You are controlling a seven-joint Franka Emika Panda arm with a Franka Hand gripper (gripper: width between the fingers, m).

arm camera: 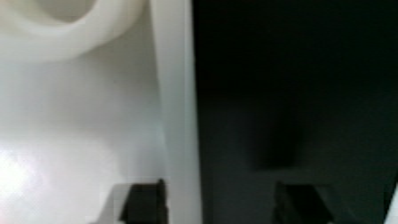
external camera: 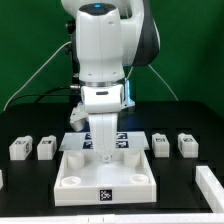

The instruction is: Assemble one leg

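Note:
Small white legs lie on the black table on either side of the arm: two at the exterior view's left (external camera: 20,148) (external camera: 46,148) and two at its right (external camera: 160,145) (external camera: 186,145). My gripper (external camera: 103,152) is low over the far edge of the large white panel (external camera: 80,178), away from every leg. In the wrist view the gripper (arm camera: 221,200) is open and empty. One fingertip (arm camera: 143,200) is over the panel (arm camera: 71,120) and the other (arm camera: 299,200) over the table, with the panel's edge between them. No leg shows in the wrist view.
The panel has ring-shaped corner sockets, one close in the wrist view (arm camera: 71,25). The marker board (external camera: 128,141) lies behind the panel. Another white part (external camera: 208,186) lies at the exterior view's right front, and one (external camera: 2,178) at the left edge.

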